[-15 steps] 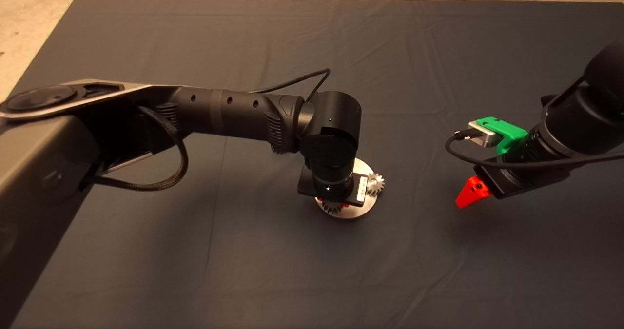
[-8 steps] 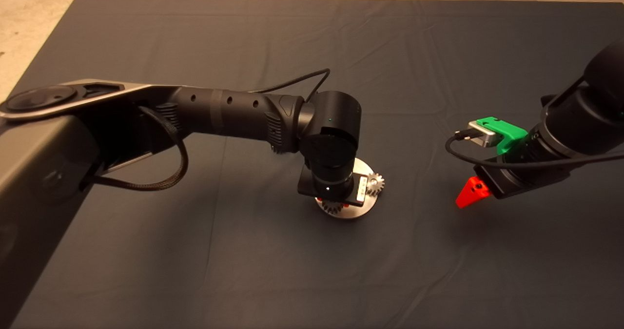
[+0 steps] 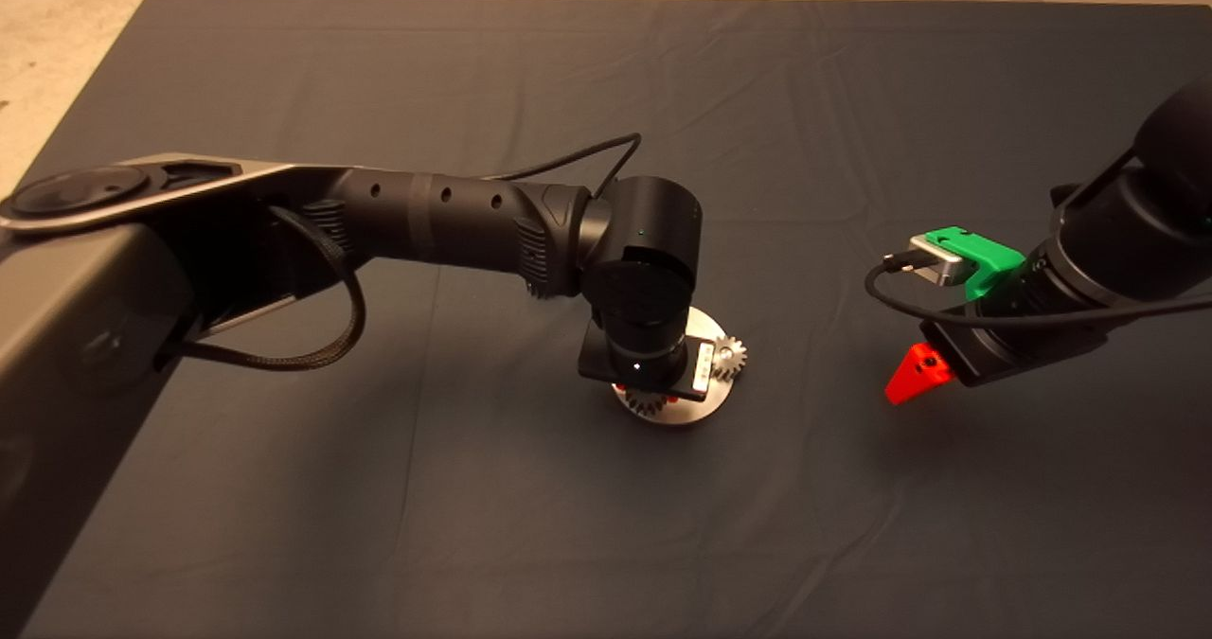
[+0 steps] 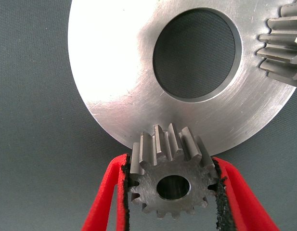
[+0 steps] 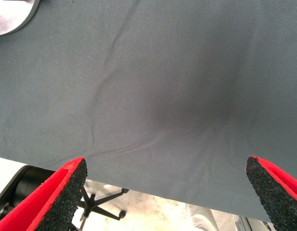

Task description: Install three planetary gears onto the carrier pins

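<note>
Clearly a small toothed steel gear is pinched over the flat round silver carrier disc.

From the head view, the left gripper [image 3: 646,395] hangs straight down on the disc [image 3: 705,410], hidden under its black wrist; another small steel gear [image 3: 729,357] sits at the disc's right edge, and the right gripper [image 3: 911,376] waits well apart over the dark cloth mat [image 3: 473,525]. In the left wrist view, the black pads [image 4: 122,192] clamp the held gear [image 4: 171,185] by its tooth tips at the disc's rim. It looks rigid, dense and slick, so flank pinching should suit. No pin shows. The right wrist view shows red fingers [image 5: 57,192] spread wide, holding nothing.
</note>
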You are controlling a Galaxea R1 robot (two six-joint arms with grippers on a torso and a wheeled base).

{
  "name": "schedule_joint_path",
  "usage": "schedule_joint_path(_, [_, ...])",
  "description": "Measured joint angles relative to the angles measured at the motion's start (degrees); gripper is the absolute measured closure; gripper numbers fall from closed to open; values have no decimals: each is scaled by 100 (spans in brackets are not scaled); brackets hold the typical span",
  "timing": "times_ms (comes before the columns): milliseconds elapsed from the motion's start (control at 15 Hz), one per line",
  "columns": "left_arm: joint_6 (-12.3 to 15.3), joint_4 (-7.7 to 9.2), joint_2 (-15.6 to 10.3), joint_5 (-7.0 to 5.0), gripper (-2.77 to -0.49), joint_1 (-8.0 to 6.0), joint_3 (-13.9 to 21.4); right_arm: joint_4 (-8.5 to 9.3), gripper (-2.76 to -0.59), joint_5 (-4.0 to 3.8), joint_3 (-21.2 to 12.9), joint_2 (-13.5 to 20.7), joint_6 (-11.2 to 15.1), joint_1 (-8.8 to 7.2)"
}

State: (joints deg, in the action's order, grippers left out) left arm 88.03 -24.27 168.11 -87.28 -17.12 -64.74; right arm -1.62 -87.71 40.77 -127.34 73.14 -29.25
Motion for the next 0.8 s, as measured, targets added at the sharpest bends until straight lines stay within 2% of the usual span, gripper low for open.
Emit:
schedule_joint_path(133, [0, 0, 0, 2, -85, 0, 0, 0, -246, 0, 0, 0, 0, 1])
schedule_joint_path(800, [20, 2, 0, -4, -120, -29, 0, 0, -246, 0, 0, 2, 0, 1])
